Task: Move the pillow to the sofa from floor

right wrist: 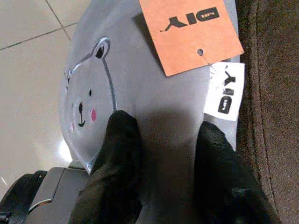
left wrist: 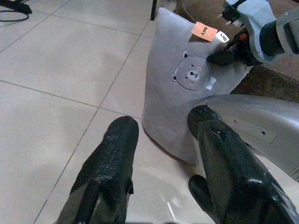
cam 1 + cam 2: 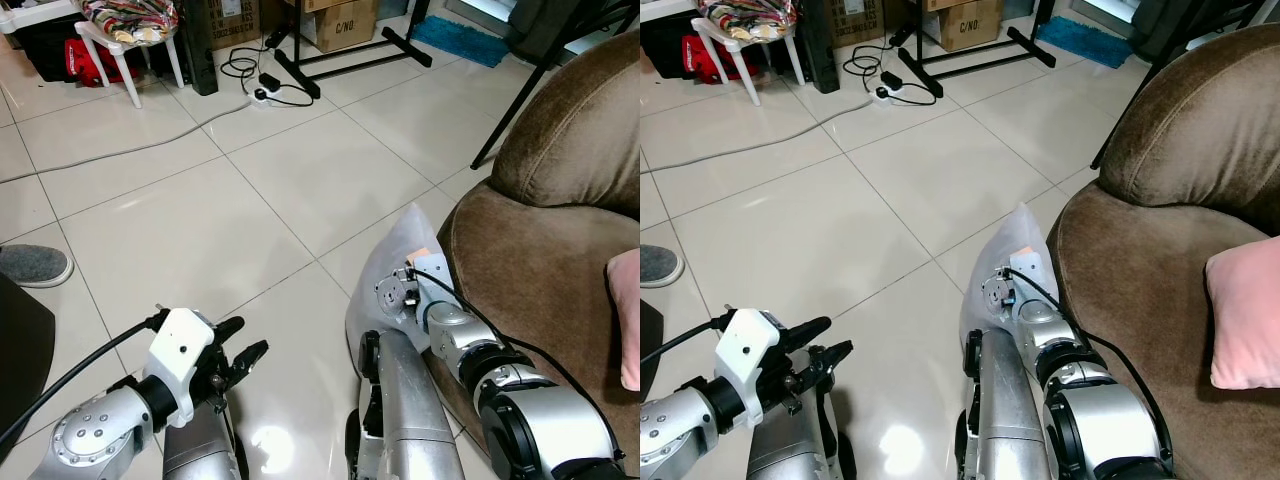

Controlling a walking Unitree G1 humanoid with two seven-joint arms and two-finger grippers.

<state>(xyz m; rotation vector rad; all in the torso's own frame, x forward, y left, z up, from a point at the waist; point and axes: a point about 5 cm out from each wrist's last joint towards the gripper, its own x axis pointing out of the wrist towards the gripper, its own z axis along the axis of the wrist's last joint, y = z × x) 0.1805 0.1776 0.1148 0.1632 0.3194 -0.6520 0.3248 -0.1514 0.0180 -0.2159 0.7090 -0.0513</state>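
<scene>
Ok so from my seat: far left there's a grey slipper [image 3: 30, 265] on the tiled floor [image 3: 200, 230], and up top a white plastic chair [image 3: 125, 45] with a power strip and cables [image 3: 262, 85] next to it. My left hand [image 3: 235, 362] hangs low over the tiles, fingers apart, nothing in them. Moving right, the grey pillow [image 2: 187, 88] with the bear face stands on edge on the floor, leaning against the front of the brown sofa [image 3: 560, 220]. It's got an orange tag [image 1: 189, 32] and a white one on it. My right hand [image 1: 163, 154] is right up on the pillow face, fingers spread apart and pressed against the fabric, not pinching it. Far right, a pink cushion [image 3: 1245, 315] sits on the sofa seat.
</scene>
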